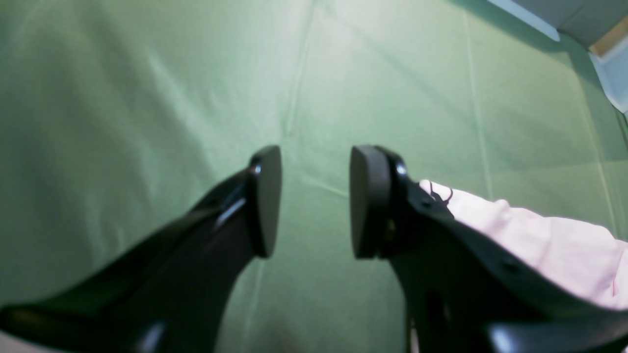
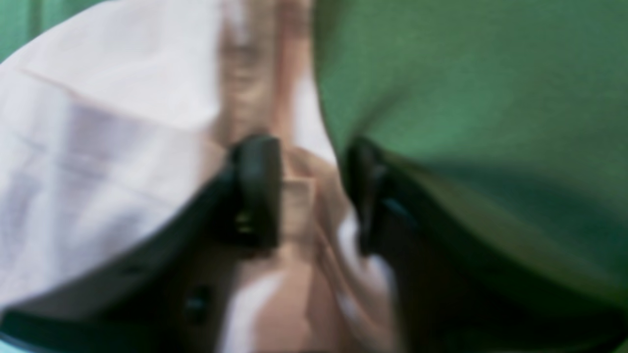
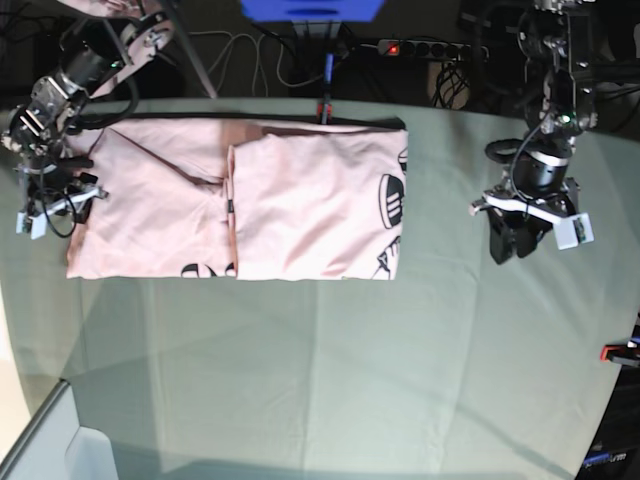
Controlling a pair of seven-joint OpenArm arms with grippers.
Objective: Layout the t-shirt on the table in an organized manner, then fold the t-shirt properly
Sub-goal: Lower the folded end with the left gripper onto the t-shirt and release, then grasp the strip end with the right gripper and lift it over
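The left gripper (image 3: pixel 521 247) is held apart over bare table (image 1: pixel 147 98), the t-shirt (image 3: pixel 240 205) well beside it. The right gripper (image 2: pixel 311 196) is seen parted around the shirt's edge.

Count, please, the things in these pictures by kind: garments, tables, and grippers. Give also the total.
Garments: 1, the t-shirt, pale pink, partly folded.
Tables: 1, the table, under green cloth.
Grippers: 2, the left gripper, open over bare cloth, and the right gripper, at the shirt's edge.
Total: 4
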